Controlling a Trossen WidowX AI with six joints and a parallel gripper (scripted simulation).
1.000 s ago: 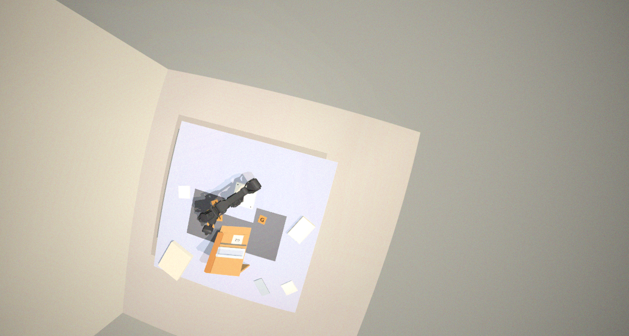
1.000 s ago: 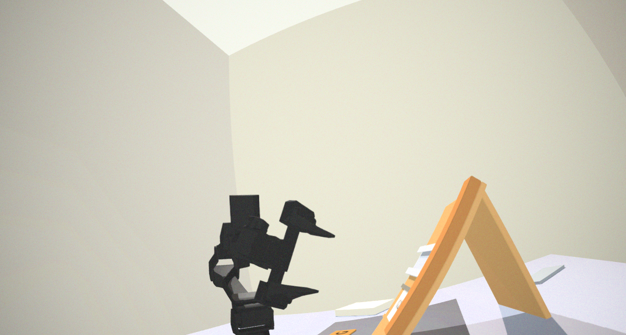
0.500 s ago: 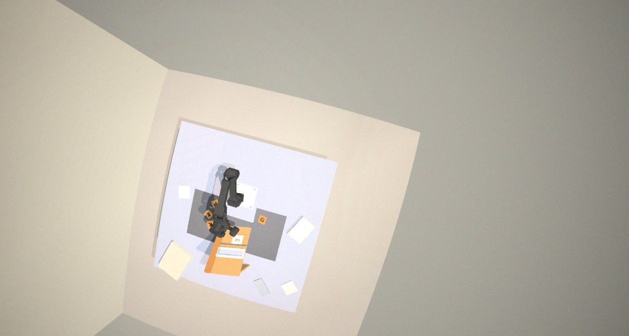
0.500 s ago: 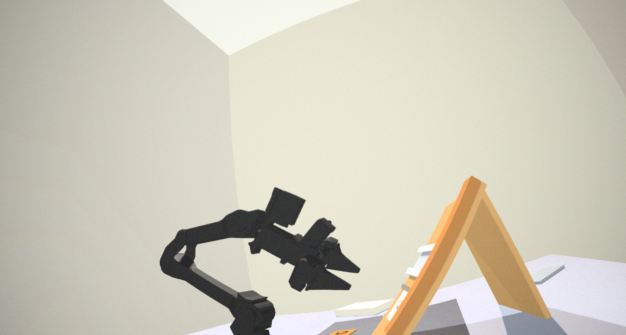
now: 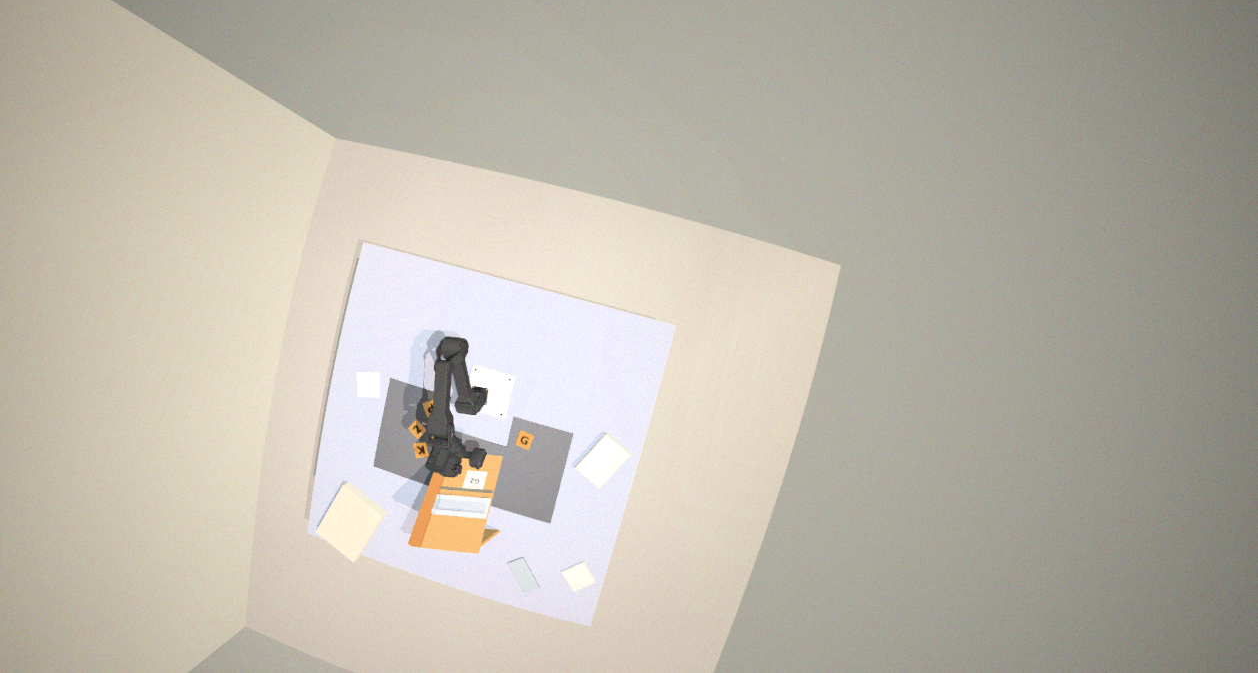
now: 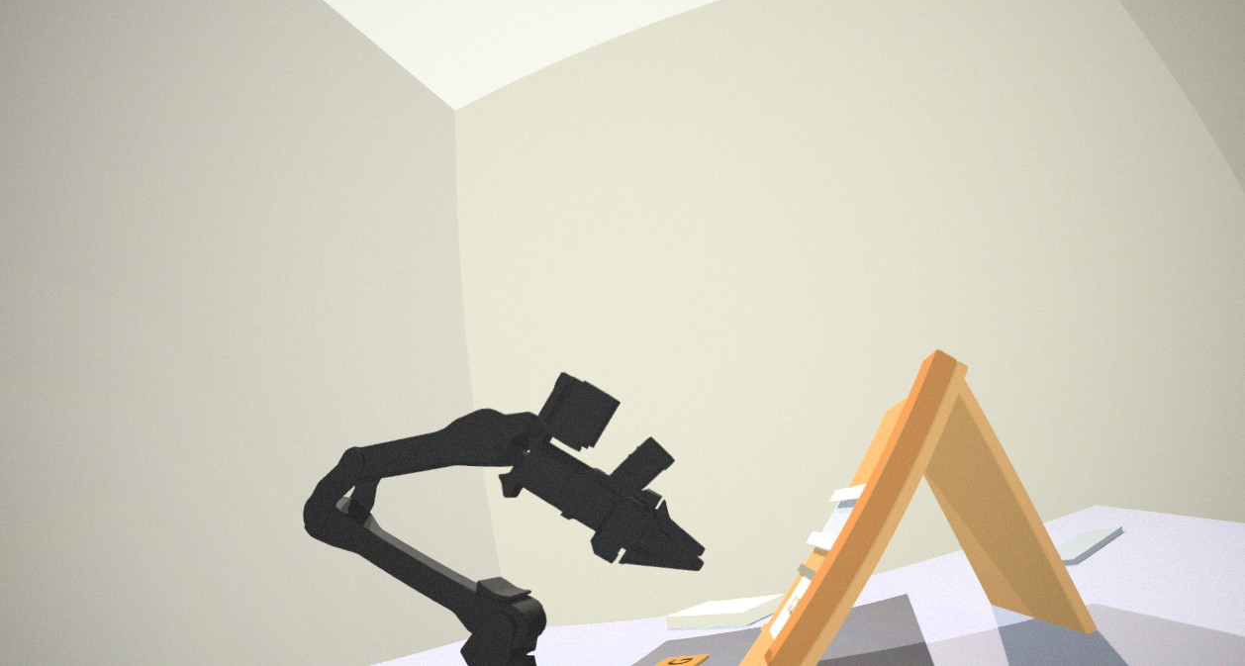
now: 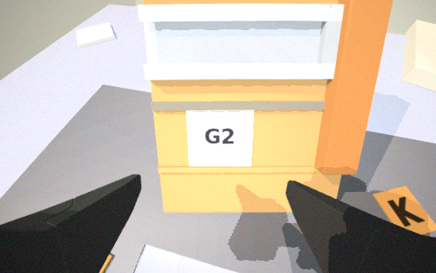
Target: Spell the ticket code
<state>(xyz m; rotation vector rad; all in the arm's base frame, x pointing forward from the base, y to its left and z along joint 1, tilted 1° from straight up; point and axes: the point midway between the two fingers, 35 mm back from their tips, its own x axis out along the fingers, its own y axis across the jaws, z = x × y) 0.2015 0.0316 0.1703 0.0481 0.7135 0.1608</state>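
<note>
The orange board (image 5: 450, 535) (image 6: 884, 497) (image 7: 288, 139) stands tilted, with a white rail (image 5: 461, 512) (image 6: 846, 494) (image 7: 242, 72) that holds no tile. Below the rail, the ticket (image 5: 475, 479) (image 7: 219, 154) reads "G2". The G tile (image 5: 524, 440) (image 6: 682, 660) lies flat on one side of the board. On the other side lie the K tile (image 5: 420, 450) (image 7: 405, 210), a tile (image 5: 417, 428) that looks like Z or 2, and a tile (image 5: 428, 407) partly hidden by the arm. My gripper (image 6: 701, 558) (image 7: 216, 184) is open and empty, raised in front of the board's lower part.
An orange side wall (image 7: 355, 96) rises along the board's right edge in the wrist view. A cream block (image 5: 350, 522) (image 7: 434, 58), a white block (image 5: 603, 459), a small pale block (image 5: 578, 576) (image 7: 95, 35) and a grey slab (image 5: 522, 574) stand around the board.
</note>
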